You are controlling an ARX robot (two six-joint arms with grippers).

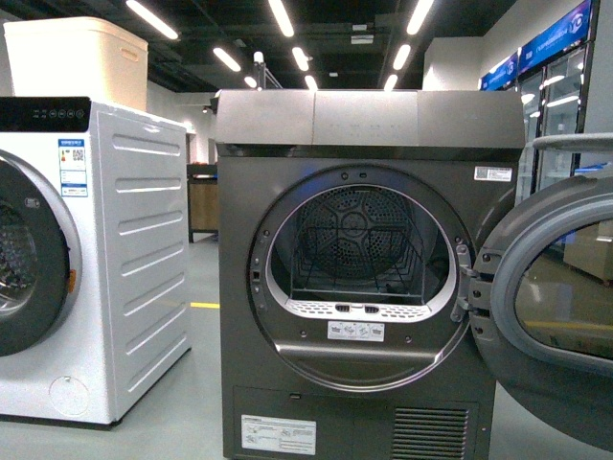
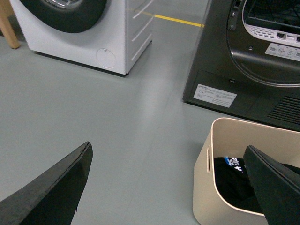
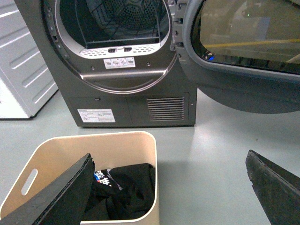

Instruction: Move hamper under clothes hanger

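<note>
The hamper (image 3: 93,143), a beige tub with rounded corners and an oval handle slot, stands on the grey floor in front of the dryer. A black garment (image 3: 126,183) with blue-white print lies inside it. My right gripper (image 3: 168,154) hangs open above the hamper's right rim, one finger over the tub and the other over bare floor. In the left wrist view the hamper (image 2: 206,187) sits under one finger of my open left gripper (image 2: 168,146), whose other finger is over bare floor. The clothes hanger is out of view. Neither gripper shows in the front view.
A dark-grey dryer (image 1: 354,268) stands straight ahead with its round door (image 1: 556,297) swung open to the right. A white washer (image 1: 86,259) stands to its left, with a pale boxy bin (image 1: 77,57) on top. A yellow floor line (image 2: 178,20) runs between the machines.
</note>
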